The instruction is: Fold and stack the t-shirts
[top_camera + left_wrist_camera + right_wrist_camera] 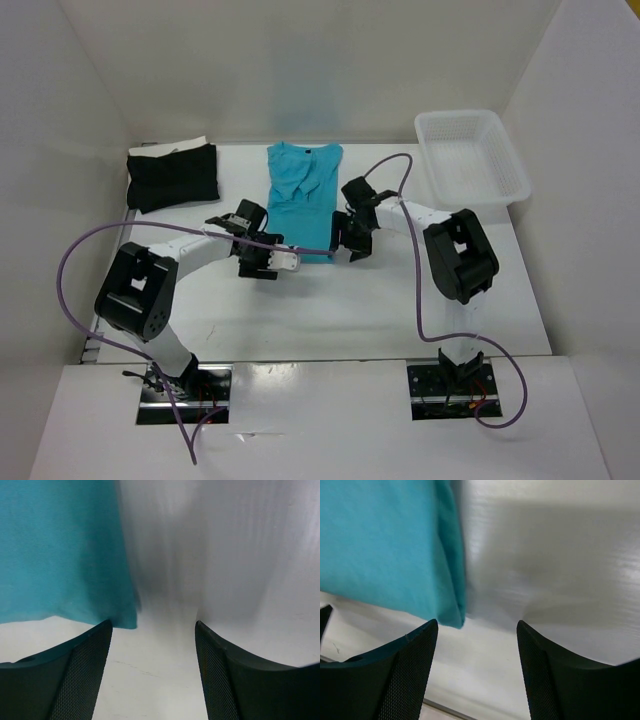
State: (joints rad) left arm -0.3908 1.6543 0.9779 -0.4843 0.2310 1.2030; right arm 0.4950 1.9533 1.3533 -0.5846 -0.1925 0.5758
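Left gripper (153,625) and right gripper (477,622) gape unloaded (fingers (75,680) spread wide), flanking the turquoise t-shirt (303,200).

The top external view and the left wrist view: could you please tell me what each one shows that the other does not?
Only the top external view shows the black t-shirt at far left with a cream-white t-shirt edging out along its far side, the white basket at far right, and the right gripper. Only the left wrist view shows, close up, the left gripper with fingers apart, nothing between them, beside a corner of the turquoise t-shirt. Both show that shirt, the left gripper and the table.
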